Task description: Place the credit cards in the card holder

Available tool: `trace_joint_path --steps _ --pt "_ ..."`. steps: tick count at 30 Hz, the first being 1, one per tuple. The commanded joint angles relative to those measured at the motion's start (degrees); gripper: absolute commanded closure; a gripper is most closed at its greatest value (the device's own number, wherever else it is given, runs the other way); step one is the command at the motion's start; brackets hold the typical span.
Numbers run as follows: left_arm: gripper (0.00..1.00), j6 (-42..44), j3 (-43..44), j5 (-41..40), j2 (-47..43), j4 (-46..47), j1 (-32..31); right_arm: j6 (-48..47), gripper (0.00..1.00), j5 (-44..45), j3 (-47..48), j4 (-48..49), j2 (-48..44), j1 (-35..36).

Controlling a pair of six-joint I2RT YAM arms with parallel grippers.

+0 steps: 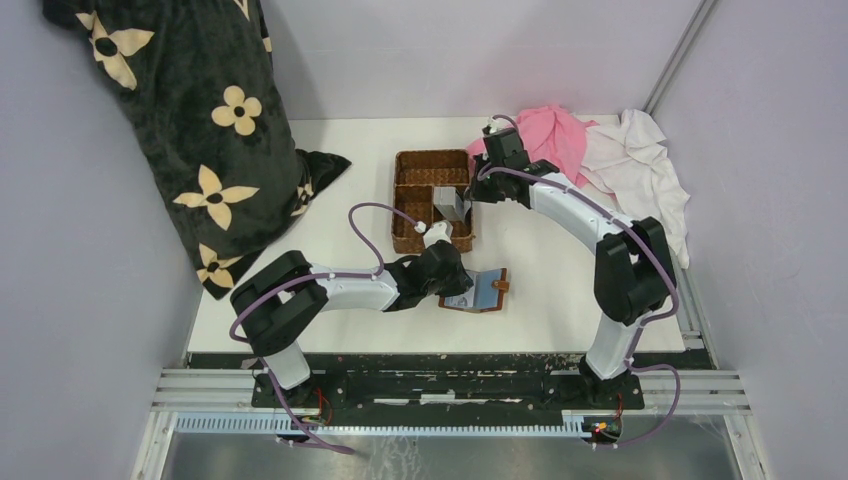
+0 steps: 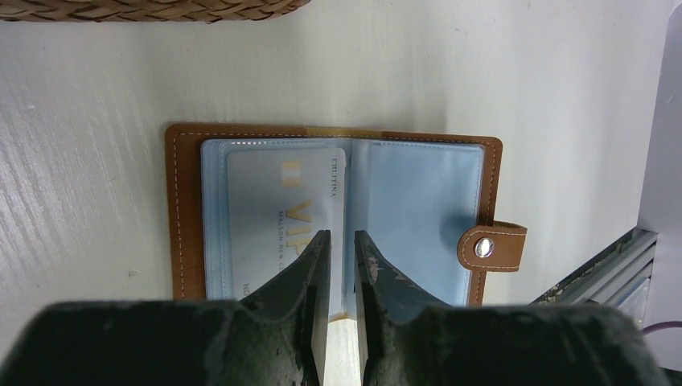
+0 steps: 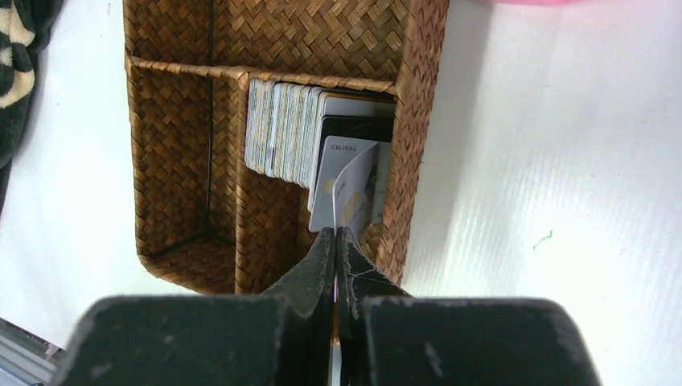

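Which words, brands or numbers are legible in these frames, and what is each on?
"VIP": card in the card holder.
"CHLITINA": same card's edge.
"MAISON NEW C...": beside VIP, rest unreadable.
"CHLITINA": pale card in the basket.
Right hand's bent card and the other cards: print too small.

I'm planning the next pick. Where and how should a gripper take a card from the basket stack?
The cards stand on edge, packed face to face in a narrow basket compartment. Wicker walls block the sides but the top edges are free, so it is probably best to pinch one card's upper edge, coming straight down from above.
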Motion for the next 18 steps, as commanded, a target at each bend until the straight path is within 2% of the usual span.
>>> trace_joint_path --steps 1,11,18 --pt "0.76 -0.06 1.37 -1.46 -1.79 0.73 -0.36 -1.92 0.99 0.20 -0.89 0.33 -5.69 0.35" --pt "0.76 1.25 -1.87 -4.37 -7.46 -0.22 -0.42 -3.73 0.99 -0.62 -5.12 -1.43 -14.30 0.35" --pt "0.73 9.60 -5.99 -5.47 -17.90 -1.02 -0.25 -8.03 0.99 -4.74 -11.59 -7.65 -26.00 0.27"
